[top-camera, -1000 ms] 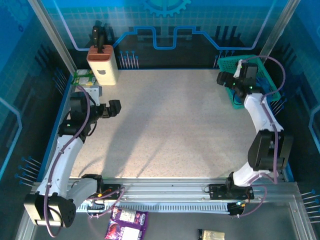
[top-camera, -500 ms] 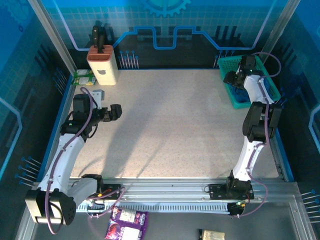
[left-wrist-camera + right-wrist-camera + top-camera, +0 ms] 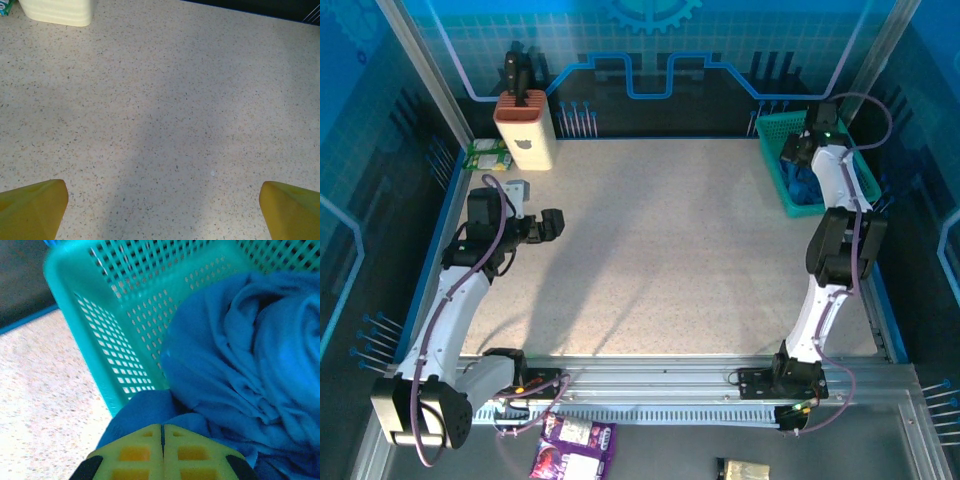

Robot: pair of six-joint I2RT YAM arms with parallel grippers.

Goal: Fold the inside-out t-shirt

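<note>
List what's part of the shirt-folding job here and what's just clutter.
Job: blue t-shirt, bunched in the teal mesh basket; right gripper, fingers shut at the cloth; left gripper, open.
Lying about: cream box; green packet; purple packets.

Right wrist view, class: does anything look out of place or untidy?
Yes: the plain medium-blue cloth t-shirt lies crumpled in heavy folds inside the teal-green plastic mesh basket, not spread flat on the speckled table.
</note>
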